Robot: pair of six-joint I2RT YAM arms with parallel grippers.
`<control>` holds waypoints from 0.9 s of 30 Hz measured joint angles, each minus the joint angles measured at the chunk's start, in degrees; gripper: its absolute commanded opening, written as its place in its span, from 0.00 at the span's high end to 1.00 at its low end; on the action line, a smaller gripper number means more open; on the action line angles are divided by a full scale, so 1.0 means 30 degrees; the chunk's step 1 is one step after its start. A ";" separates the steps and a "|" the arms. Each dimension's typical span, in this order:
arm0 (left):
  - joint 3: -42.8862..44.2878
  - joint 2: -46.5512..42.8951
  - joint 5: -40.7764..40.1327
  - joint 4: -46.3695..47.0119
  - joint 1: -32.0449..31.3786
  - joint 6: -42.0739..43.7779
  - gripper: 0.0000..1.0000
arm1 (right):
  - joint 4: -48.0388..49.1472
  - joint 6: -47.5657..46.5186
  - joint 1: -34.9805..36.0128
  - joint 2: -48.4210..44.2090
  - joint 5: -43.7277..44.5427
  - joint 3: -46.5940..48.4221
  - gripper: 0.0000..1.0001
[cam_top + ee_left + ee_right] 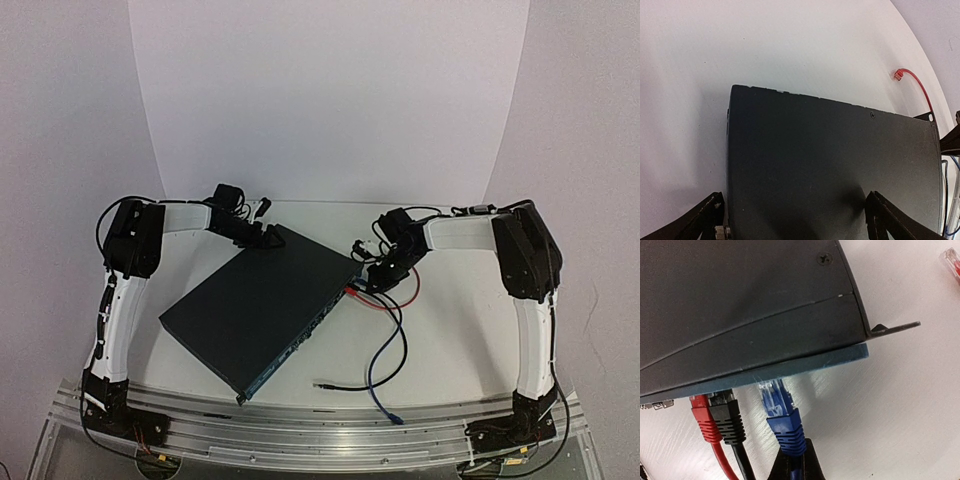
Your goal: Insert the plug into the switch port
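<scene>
The switch (262,306) is a flat dark box lying diagonally on the table, its port face toward the front right. My right gripper (386,266) is at its right corner, shut on the boot of the blue plug (783,419). The plug's clear tip (768,390) is right at the blue-grey port face (805,369), beside a red plug (703,416) and a black plug (726,412) seated in ports. My left gripper (262,237) is open at the switch's back corner, its fingers (702,220) spread wide over the dark top (830,165).
The blue cable (384,362) loops toward the front edge. A black cable end (320,383) lies loose near the front. A red cable (920,87) with a loose red plug (898,75) lies behind the switch; that plug also shows in the right wrist view (952,260).
</scene>
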 measured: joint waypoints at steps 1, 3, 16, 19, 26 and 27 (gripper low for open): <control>0.0000 0.0000 0.0000 -0.0007 0.0002 0.0013 0.04 | 0.0004 0.0019 0.0012 0.0000 0.0066 0.0000 1.00; 0.0000 0.0000 0.0006 -0.0017 0.0002 0.0036 0.04 | 0.0007 0.0053 0.0051 0.0000 0.0217 0.0000 1.00; 0.0036 0.0008 0.0036 -0.0098 0.0009 0.0149 0.04 | 0.0022 -0.0090 0.0066 -0.0016 0.0642 0.0000 1.00; 0.0094 0.0029 0.0047 -0.0203 0.0012 0.0162 0.04 | 0.0025 -0.0083 0.0092 -0.0033 0.0883 0.0000 1.00; 0.0109 0.0036 0.0073 -0.0214 0.0016 0.0169 0.04 | 0.0044 -0.0063 0.0143 -0.0080 0.1333 0.0000 1.00; 0.0113 0.0036 0.0077 -0.0218 0.0020 0.0169 0.04 | 0.0044 -0.0053 0.0139 -0.0084 0.1352 0.0000 1.00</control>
